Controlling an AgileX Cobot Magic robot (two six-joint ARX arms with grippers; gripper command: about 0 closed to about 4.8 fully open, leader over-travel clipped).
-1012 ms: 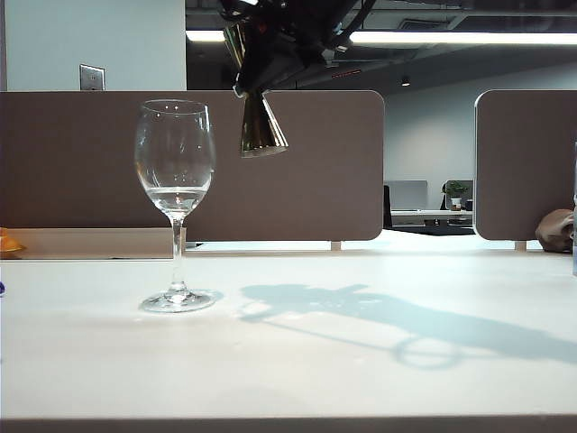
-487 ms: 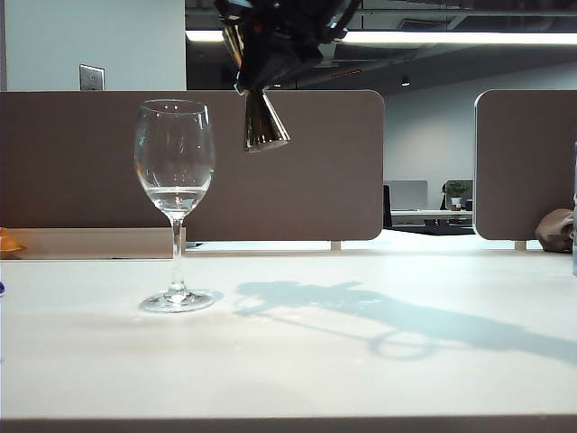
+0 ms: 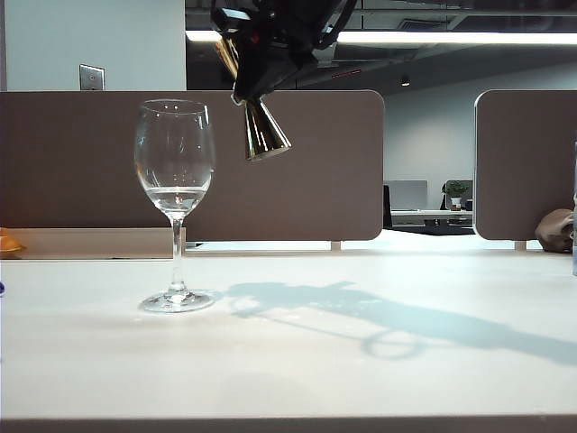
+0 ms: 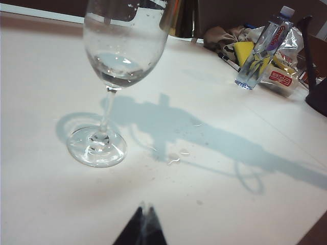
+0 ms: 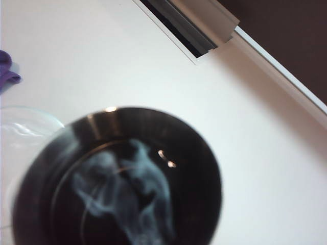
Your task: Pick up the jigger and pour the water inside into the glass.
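One tall clear stemmed wine glass stands on the white table, holding a shallow layer of clear water. One shiny gold metal hourglass-shaped jigger hangs tilted in the air at the glass's 2 o'clock, apart from its rim, clenched in the right gripper. Left gripper sits low over the table at the glass's 7 o'clock, tips together, grasping nothing. One plastic water bottle stands well apart among clutter.

The right tool is glossy black with dark cables and a small red marking.
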